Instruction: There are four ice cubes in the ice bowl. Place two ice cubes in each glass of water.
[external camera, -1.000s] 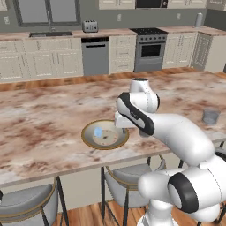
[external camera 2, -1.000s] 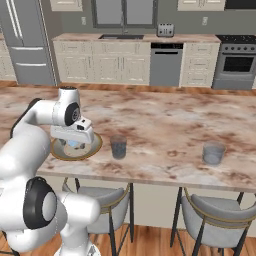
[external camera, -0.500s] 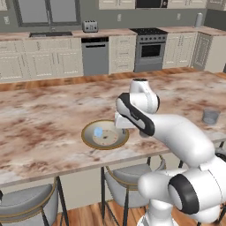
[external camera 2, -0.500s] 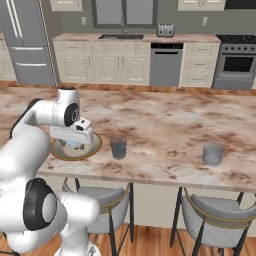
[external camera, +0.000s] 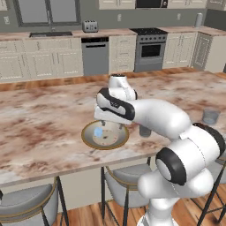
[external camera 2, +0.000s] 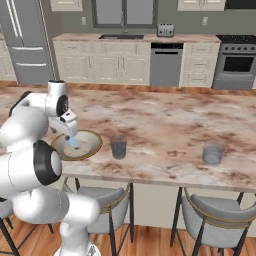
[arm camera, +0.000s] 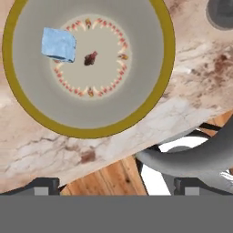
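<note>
The gripper (external camera: 107,125) hangs over the ice bowl (external camera: 105,134) on the marble counter (external camera: 44,128), its jaws wide open and empty. One pale blue ice cube (external camera: 98,132) lies just below-left of it. One glass (external camera: 144,130) stands right of it, another (external camera: 210,116) well right.

Before me: long kitchen island counter (external camera: 48,123) with a pink-brown marbled stone top and a pale front edge; on it, close to that near edge, a wide shallow round bowl (external camera: 105,134) with golden-tan rim and grey-beige inside; just beside the bowl, apart from it, a small grey translucent cylindrical glass (external camera 2: 118,146), upright; well along the counter, a second like glass (external camera 2: 214,153), also upright.
</note>
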Tool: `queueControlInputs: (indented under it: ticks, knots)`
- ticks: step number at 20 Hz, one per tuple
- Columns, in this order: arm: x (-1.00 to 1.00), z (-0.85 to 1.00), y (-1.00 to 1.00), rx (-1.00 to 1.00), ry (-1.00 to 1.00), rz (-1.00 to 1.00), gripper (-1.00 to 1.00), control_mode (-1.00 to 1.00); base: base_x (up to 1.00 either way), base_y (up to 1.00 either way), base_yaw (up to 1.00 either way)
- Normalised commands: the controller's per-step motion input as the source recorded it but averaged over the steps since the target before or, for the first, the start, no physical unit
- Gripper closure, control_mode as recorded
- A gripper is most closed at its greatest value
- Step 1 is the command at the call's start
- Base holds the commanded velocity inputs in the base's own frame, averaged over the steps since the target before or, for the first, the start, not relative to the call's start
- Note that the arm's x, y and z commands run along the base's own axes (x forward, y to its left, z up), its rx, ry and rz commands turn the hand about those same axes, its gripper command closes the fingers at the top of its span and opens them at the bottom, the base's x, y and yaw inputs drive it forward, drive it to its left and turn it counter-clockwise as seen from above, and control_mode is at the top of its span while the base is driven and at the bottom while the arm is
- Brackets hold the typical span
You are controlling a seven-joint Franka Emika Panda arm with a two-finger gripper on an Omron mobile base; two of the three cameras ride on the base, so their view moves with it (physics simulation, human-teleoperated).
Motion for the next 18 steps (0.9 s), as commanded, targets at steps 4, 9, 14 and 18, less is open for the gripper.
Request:
queueControlInputs:
  ticks: [4, 9, 14, 18]
  knots:
    - [0.09, -0.23, 0.35, -0.01, 0.03, -0.19, -1.0, -1.0, 0.0, 0.0, 0.0]
    - [0.16, -0.39, 0.01, -0.12, 0.0, -0.15, -1.0, -1.0, 0.0, 0.0, 0.0]
    - [0.36, -0.07, 0.0, -0.16, -0.03, -0.13, -1.0, -1.0, 0.0, 0.0, 0.0]
    - [0.17, -0.1, 0.0, -0.04, -0.07, -0.1, -1.0, -1.0, 0.0, 0.0, 0.0]
